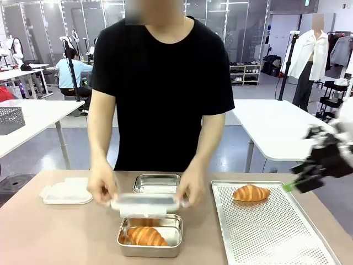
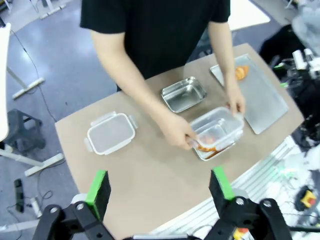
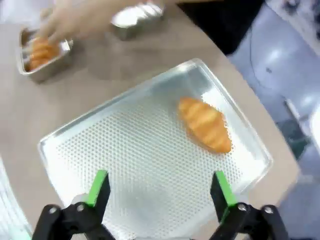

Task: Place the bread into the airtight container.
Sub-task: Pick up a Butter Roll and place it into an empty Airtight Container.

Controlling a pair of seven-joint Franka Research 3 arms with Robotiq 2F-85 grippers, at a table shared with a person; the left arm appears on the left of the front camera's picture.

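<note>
- The left gripper [image 2: 159, 191] hangs high above the near edge of the table [image 1: 66, 232]. Its fingers are spread wide with nothing between them.
- The right gripper [image 3: 159, 192] is also spread wide and holds nothing. Its wrist view looks down on the perforated tray [image 3: 125, 165]. In the front view it is blurred [image 1: 293, 185], off the right side of that tray.
- Near the middle of the table stands a metal container [image 1: 149, 253] with one croissant [image 1: 146, 236] lying inside it.
- Just above the far rim of that container, the person holds a clear lid [image 1: 144, 203]. One hand [image 1: 102, 187] grips its left end and the other hand [image 1: 191, 190] its right end. The lid is not yet pressed on.
- To the right lies the perforated tray [image 1: 265, 232], with a second croissant [image 1: 251, 193] near its far edge, well apart from the container.
- Beyond the lid sits an empty container [image 1: 157, 177], open at the top.
- At the far left lies a spare lid [image 1: 66, 192], flat on the table.
- The person [image 1: 162, 83] stands at the far side, wearing a black shirt.
</note>
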